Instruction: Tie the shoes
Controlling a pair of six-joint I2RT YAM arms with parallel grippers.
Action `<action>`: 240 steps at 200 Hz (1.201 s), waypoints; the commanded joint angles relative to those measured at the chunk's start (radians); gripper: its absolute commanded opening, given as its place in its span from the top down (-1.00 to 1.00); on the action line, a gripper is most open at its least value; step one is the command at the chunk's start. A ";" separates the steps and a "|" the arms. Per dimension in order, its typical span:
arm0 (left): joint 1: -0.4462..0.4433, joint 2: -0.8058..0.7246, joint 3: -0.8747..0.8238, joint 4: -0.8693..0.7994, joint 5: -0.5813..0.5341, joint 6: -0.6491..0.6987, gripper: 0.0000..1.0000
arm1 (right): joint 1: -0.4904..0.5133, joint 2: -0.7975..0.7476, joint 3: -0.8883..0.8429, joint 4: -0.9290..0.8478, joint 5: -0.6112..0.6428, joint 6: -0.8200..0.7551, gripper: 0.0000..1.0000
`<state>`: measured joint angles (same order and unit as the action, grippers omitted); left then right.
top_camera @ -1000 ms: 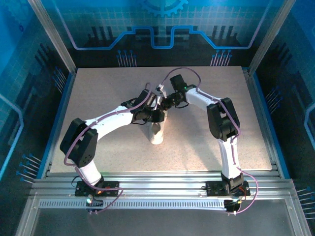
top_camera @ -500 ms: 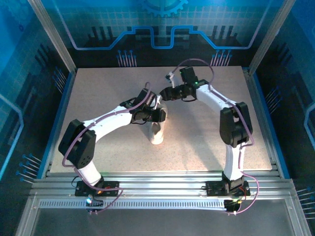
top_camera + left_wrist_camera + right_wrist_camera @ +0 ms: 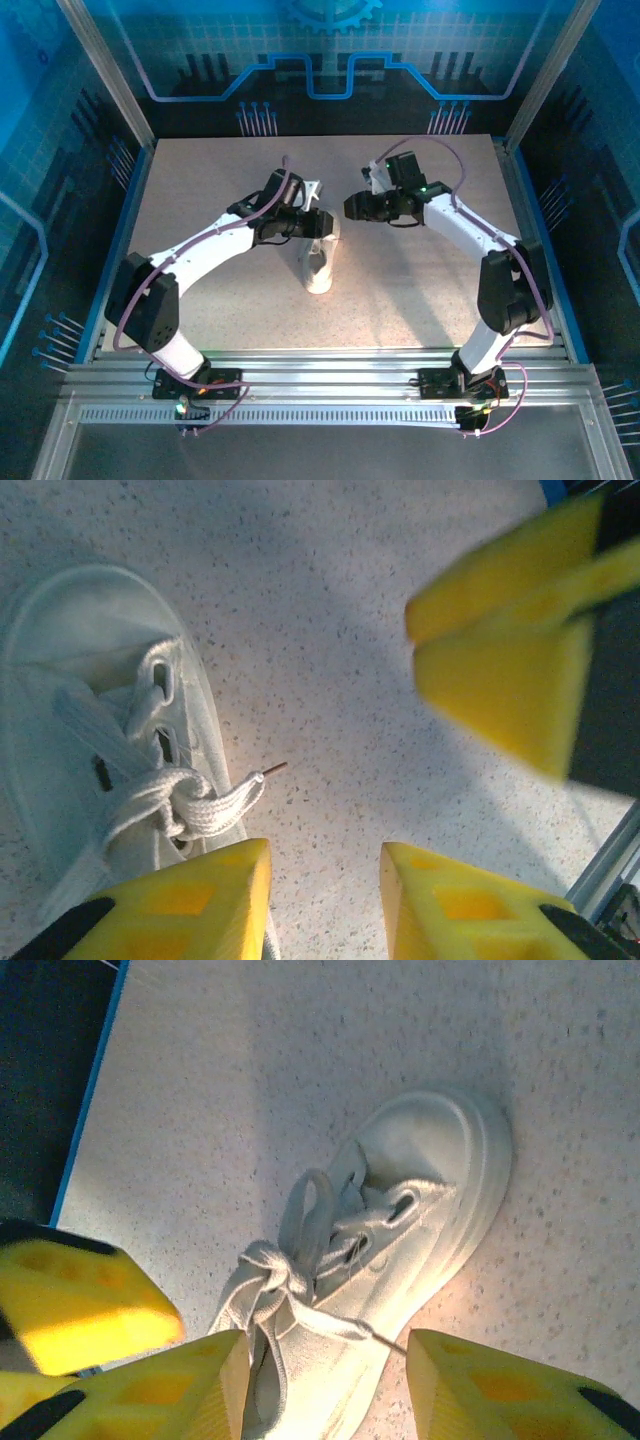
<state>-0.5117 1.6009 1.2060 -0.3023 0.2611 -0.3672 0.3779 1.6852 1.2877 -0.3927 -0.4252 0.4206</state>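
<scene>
The shoes are one small white sneaker (image 3: 320,268) lying mid-table, toe toward the back. Its laces are tied in a knot (image 3: 270,1265) with a loop (image 3: 308,1210) over the tongue. One short lace end (image 3: 240,795) sticks out sideways over the table. My left gripper (image 3: 325,224) hovers above the toe end, open with bare table between its fingers (image 3: 200,900). My right gripper (image 3: 350,207) hangs a little to the right of it, also open and holding nothing, with the shoe (image 3: 420,1190) below its fingers (image 3: 500,1390).
The speckled table (image 3: 430,290) has free room on every side of the shoe. Metal frame posts and blue panels close it in at the back and sides. The two grippers hang close together, each showing in the other's wrist view as a yellow finger (image 3: 510,670).
Both grippers have opened and let go of the laces. They have drawn apart, the right arm swinging out to the right and the left rising nearly in place.
</scene>
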 commanded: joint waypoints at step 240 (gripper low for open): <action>0.340 0.058 -0.048 0.117 0.315 0.007 0.27 | 0.444 0.111 0.143 -0.318 0.592 0.136 0.78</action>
<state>-0.1810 1.6157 1.1358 -0.2470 0.4965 -0.3565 0.8104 1.8465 1.4521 -0.6884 0.1570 0.5591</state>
